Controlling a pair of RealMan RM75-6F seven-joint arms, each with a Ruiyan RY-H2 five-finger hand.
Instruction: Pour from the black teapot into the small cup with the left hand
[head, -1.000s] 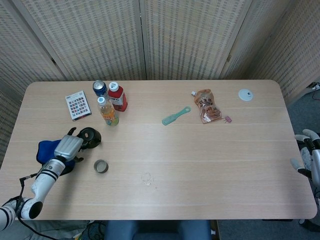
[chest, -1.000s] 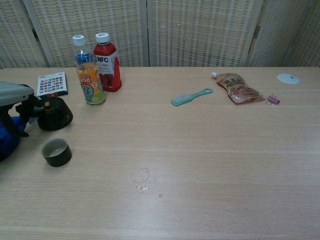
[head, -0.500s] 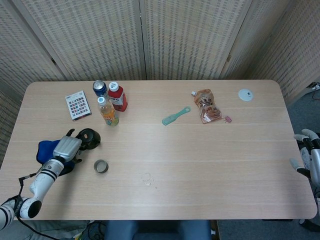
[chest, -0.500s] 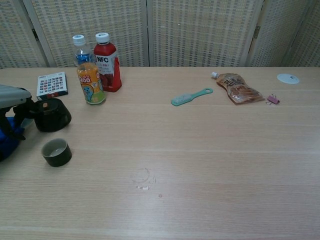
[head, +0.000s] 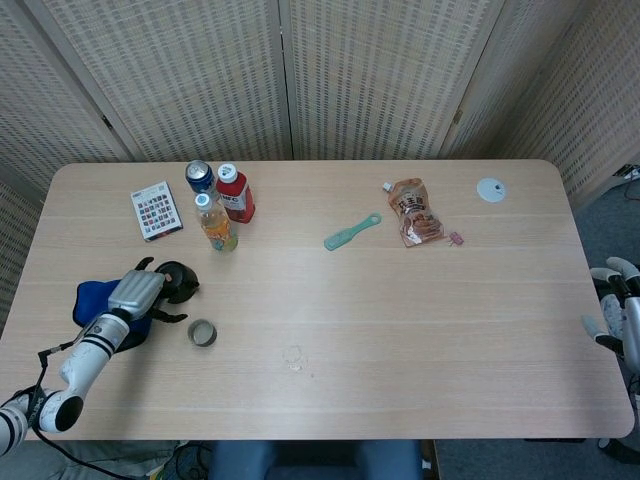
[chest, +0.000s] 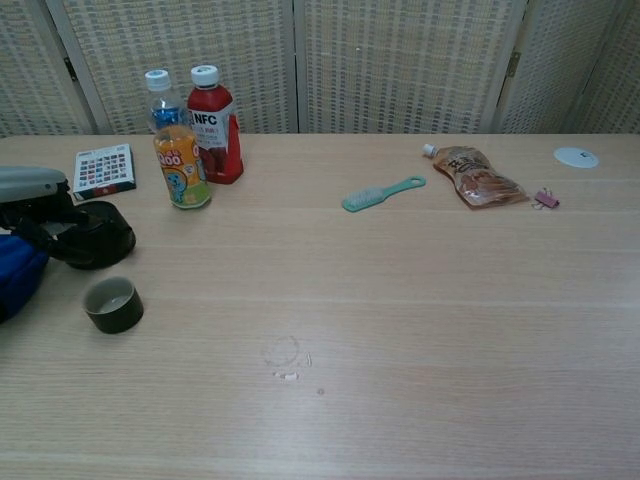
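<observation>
The left hand (head: 138, 293) grips the black teapot (head: 178, 281) beside the small cup (head: 202, 333).

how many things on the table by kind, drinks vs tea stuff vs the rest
Drinks: 3, orange bottle, red bottle, can
Tea things: 2, teapot, cup
Other: 6, card box, brush, pouch, clip, disc, blue cloth
Total: 11

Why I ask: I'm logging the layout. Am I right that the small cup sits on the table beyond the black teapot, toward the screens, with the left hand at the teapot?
Not quite. The small cup sits nearer the robot than the black teapot, not beyond it; the head view shows this. The left hand is at the teapot.
</observation>
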